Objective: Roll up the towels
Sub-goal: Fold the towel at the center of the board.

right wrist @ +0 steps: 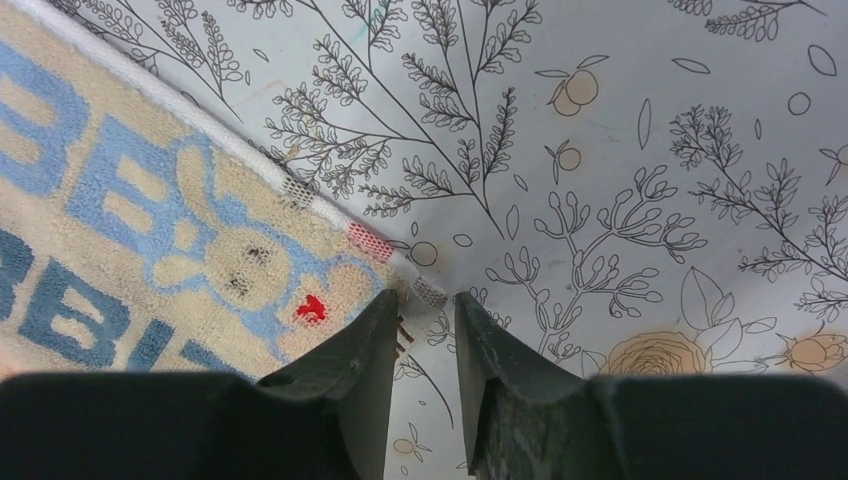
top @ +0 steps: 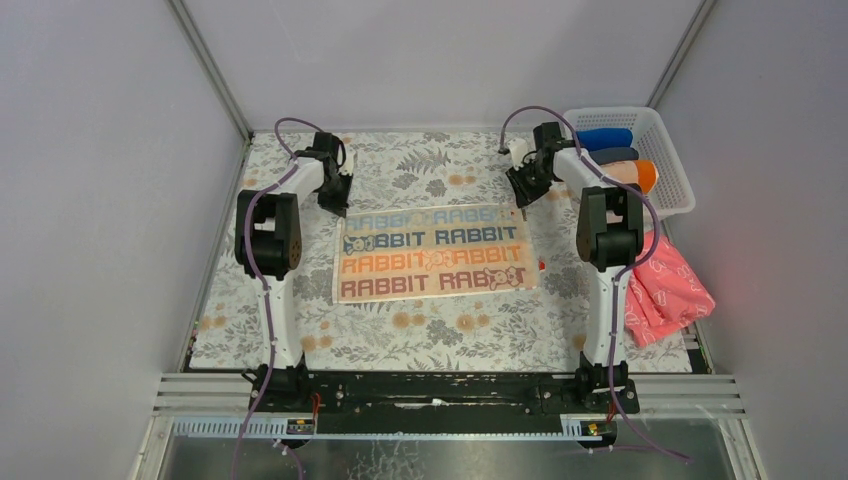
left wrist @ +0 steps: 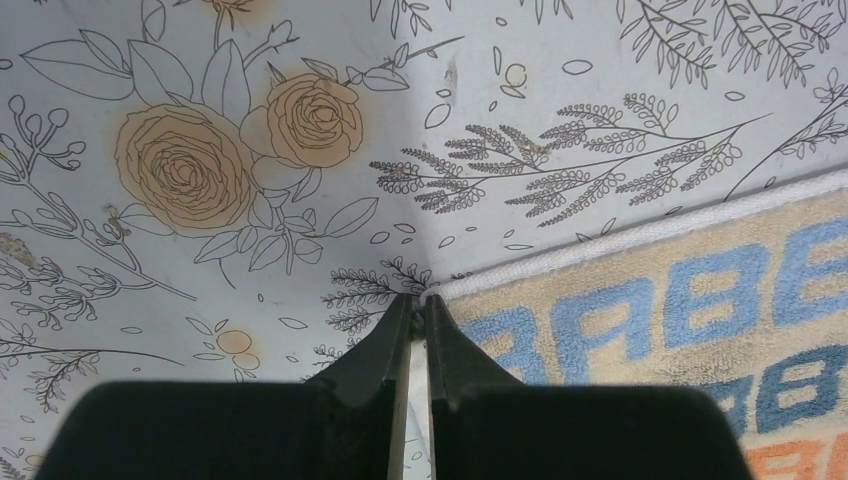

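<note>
Cloth: towel (top: 432, 252) flat, spread between my two grippers.
L gripper (left wrist: 420, 300): closed, pinching towel corner at tips.
R gripper (right wrist: 426, 298): jaws apart, other corner right at tips.

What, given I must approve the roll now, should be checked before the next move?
1. The pale peach cloth towel with RABBIT lettering lies flat: ok.
2. The left fingers shut at its far-left corner: ok.
3. Cloth pinched between them: cannot tell.
4. The right fingers closed on its far-right corner: not ok, gap open.
5. The white plastic basket apart from the towel: ok.
</note>
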{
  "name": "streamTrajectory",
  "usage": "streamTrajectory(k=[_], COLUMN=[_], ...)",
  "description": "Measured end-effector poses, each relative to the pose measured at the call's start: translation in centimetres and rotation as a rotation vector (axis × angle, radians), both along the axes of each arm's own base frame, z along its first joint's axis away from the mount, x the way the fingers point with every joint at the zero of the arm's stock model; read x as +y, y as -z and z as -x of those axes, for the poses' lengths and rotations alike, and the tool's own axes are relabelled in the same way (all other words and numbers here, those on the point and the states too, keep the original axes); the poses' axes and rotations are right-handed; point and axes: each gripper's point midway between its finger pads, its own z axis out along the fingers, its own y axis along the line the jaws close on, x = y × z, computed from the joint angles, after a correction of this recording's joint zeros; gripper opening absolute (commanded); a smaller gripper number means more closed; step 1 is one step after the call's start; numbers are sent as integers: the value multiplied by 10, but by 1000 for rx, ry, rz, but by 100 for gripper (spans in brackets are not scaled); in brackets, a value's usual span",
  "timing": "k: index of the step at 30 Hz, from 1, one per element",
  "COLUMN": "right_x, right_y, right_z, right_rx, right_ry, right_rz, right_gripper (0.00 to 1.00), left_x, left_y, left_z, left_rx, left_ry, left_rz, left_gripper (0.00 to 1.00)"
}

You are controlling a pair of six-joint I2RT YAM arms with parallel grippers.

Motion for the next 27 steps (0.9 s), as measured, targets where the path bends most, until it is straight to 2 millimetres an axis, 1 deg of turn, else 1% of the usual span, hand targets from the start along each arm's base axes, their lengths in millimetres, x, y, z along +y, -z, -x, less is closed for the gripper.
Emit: streamTrajectory(k=[4,8,10,11,15,18,20,22,24,27], right_x=[2,5,6,6,2,-2,-4,-7,-8,-10], right_y=[1,1,1,2,1,-1,-3,-9,-20,-41], right_z=[2,3,4,4,1,-8,-14,-20,-31,-50], right_rx=[6,23,25,24,7,-31,-52,-73,-107,-179], right_ry=[-24,-52,-62,-64,-53,-39,-28,-19,-11,4], right_rz=[16,41,56,65,98,132,146,147,142,137], right_gripper=[27,13,2,0,0,0,0,0,0,0], left_x=[0,1,0,0,4,6,6,6,5,5], left_y=[0,0,0,0,-2,-5,-9,-16,-26,-42], left_z=[0,0,0,0,1,-1,-6,-16,-27,-41], left_rx=[0,0,0,0,7,13,4,-22,-55,-107], left_ry=[0,-1,-1,-1,-7,-11,-12,-13,-14,-15], left_rz=[-1,-3,-3,-4,-20,-28,-30,-31,-30,-27], left_gripper=[0,0,0,0,0,0,0,0,0,0])
